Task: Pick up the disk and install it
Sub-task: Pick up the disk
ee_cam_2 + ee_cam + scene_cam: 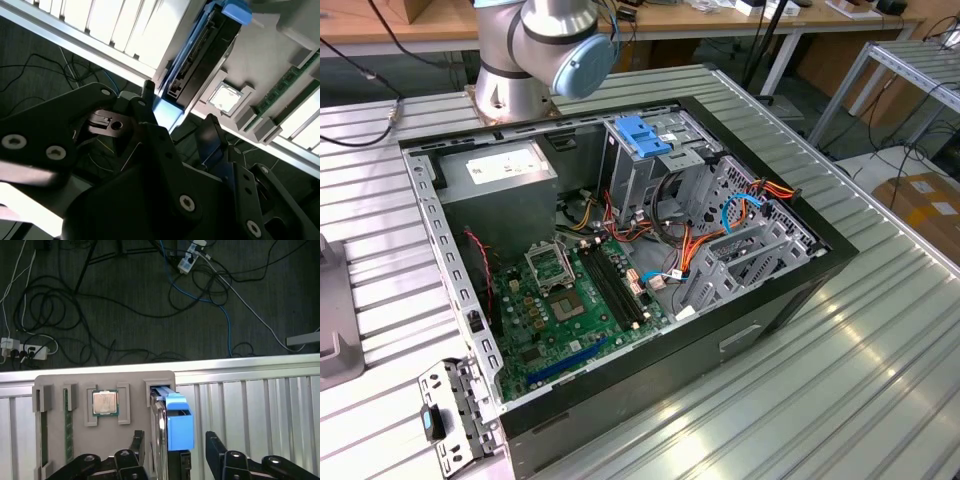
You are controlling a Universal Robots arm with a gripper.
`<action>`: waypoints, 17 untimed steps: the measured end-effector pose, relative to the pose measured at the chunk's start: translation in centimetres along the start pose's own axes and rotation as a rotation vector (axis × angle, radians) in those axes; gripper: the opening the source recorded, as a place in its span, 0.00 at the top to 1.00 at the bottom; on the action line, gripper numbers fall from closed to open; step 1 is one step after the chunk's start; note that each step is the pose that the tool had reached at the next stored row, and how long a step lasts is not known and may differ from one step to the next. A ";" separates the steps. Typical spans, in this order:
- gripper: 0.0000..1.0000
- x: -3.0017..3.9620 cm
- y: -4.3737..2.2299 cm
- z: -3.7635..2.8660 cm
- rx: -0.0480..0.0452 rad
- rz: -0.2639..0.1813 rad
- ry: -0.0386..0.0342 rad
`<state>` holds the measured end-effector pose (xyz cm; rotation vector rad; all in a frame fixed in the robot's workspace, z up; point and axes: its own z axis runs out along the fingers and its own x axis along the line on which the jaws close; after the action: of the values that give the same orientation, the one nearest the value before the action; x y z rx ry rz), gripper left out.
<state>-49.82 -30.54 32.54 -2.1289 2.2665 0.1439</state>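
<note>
Ribbed aluminium table (880, 350) was spread across the exterior view, and a black, open-topped computer case (760, 330) was laid on it at the centre. Inside the case, a green motherboard (570, 300) was seen towards seven o'clock. A grey box-shaped power supply (500, 175) was seen towards ten o'clock, and a tall grey metal cage (638, 180) topped by a blue plastic bracket (642, 135) towards one o'clock. The silver and pale-blue robot arm (545, 45) was mounted at eleven o'clock, just behind the case.

In the second wrist view, the black gripper (178, 104) was held at one end of the disk (197, 60), a flat silver-grey hard drive in a bright blue plastic carrier frame. The disk was stood on edge in a slot of a flat grey plastic holder plate (270, 55). One of the fingers (147, 95) was placed on each side of the disk's end. A square silver processor chip (223, 97) and a green memory stick (285, 85) were seated in the plate beside the disk.

In the first wrist view, the gripper (173, 436) was shown spread wide. Its fingers (212, 445) were parted to either side of the disk (179, 422) with a gap visible on each side, so nothing was gripped. The chip (105, 402) was set just beside the slot, and the memory stick (65, 425) beyond the chip. Past the table's edge, tangled cables (100, 300) were strewn over a dark floor (140, 270).
</note>
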 end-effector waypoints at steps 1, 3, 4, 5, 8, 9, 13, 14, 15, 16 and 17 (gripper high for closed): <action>0.40 -0.02 0.09 0.14 -0.0001 0.000 0.0000; 0.40 -0.06 0.19 0.50 -0.0002 0.000 0.0001; 0.40 -0.09 0.19 0.65 -0.0003 0.000 0.0001; 0.40 -0.13 0.20 0.92 -0.0002 0.000 0.0002; 0.40 -0.15 0.23 1.60 -0.0002 -0.001 0.0003; 0.40 -0.15 0.26 1.79 -0.0002 -0.001 0.0003; 0.40 -0.11 0.49 2.47 -0.0003 -0.001 0.0003; 0.40 -0.10 0.51 2.60 -0.0002 -0.001 0.0003; 0.40 -0.09 0.52 2.72 -0.0003 -0.001 0.0004; 0.40 -0.08 0.52 2.88 -0.0003 -0.001 0.0003; 0.40 -0.07 0.51 2.97 -0.0003 -0.001 0.0004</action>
<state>-50.45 -30.18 29.61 -2.1308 2.2653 0.1439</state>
